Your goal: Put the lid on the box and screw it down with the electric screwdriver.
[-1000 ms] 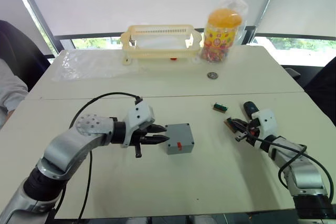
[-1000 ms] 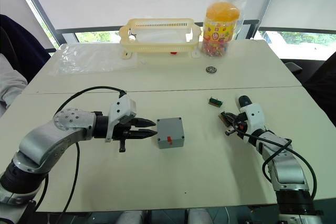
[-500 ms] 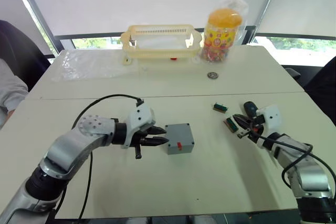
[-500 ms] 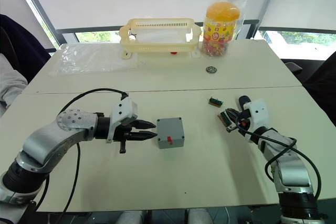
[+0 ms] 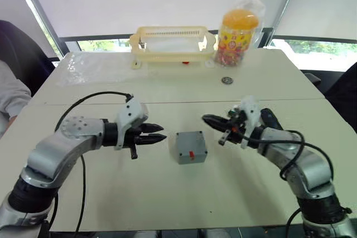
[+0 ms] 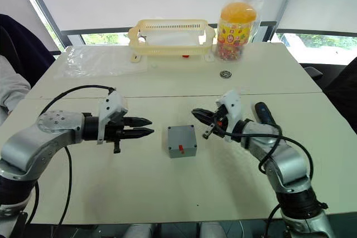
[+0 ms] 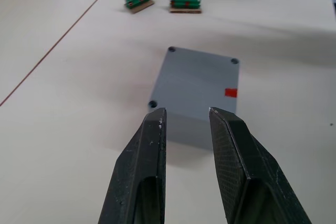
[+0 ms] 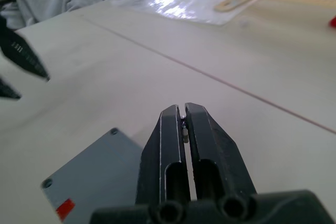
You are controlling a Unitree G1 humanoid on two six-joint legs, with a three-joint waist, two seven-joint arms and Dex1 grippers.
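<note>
- The box [image 6: 182,140] sits in the middle of the desk [image 6: 167,193]. The lid [image 7: 197,77] looks like it is already on top, flat and lined up.
- The screwing looks not done yet. The electric screwdriver [image 6: 262,112] lies on the desk at 2 o'clock from the box, and no hand holds it.
- The left hand [image 6: 148,126] is at 9 o'clock from the box, a little way off. Its fingers are a narrow gap apart and hold nothing.
- The right hand [image 6: 196,113] hovers at 1 o'clock from the box.
- The right wrist view shows its fingers pinched nearly closed on a tiny metal piece [image 8: 185,132], maybe a screw. The eye views are too far away to show that.
- The left wrist view shows the lid's corner holes and two green bit strips [image 7: 139,1] beyond the box. I cannot tell if any screws are in.
</note>
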